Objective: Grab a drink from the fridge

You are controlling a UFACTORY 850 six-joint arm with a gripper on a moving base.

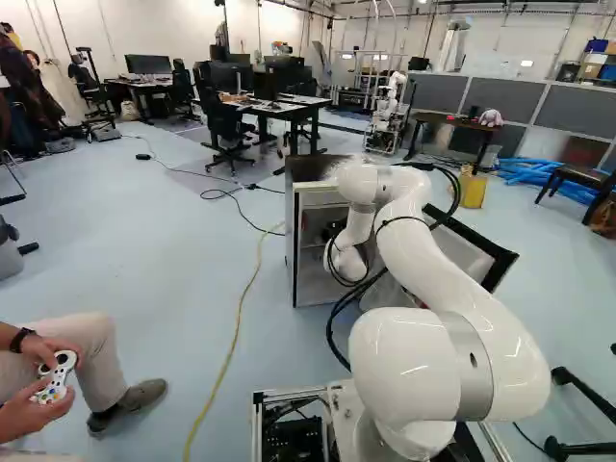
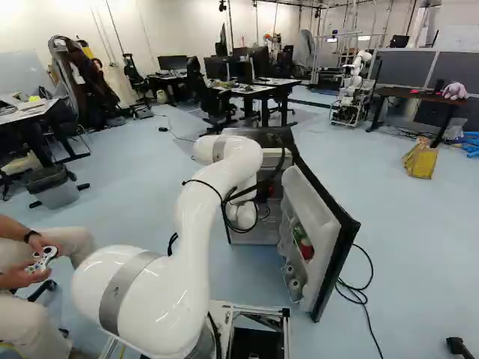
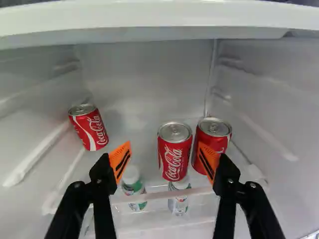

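Observation:
In the base views the arm's end reaches into the open fridge (image 1: 298, 245), and the gripper itself cannot be made out there. In the wrist view the gripper (image 3: 165, 162) is open, orange pads apart, holding nothing. A red can (image 3: 174, 155) stands upright on the shelf ahead, in line with the gap between the fingers. Close beside it is a second red can (image 3: 214, 137), partly covered by one fingertip. Apart from these, beyond the other finger, stands a third can (image 3: 89, 128). Two bottles, one green-labelled (image 3: 133, 186) and one pale (image 3: 178, 199), show below the shelf's front edge.
The fridge door (image 2: 329, 232) stands wide open to the arm's right, with items on its racks. A white ledge (image 3: 149, 22) spans the compartment above the cans; side walls flank the gripper. A seated person with a controller (image 1: 56, 375) is at the left. Another robot (image 2: 350, 86) stands far back.

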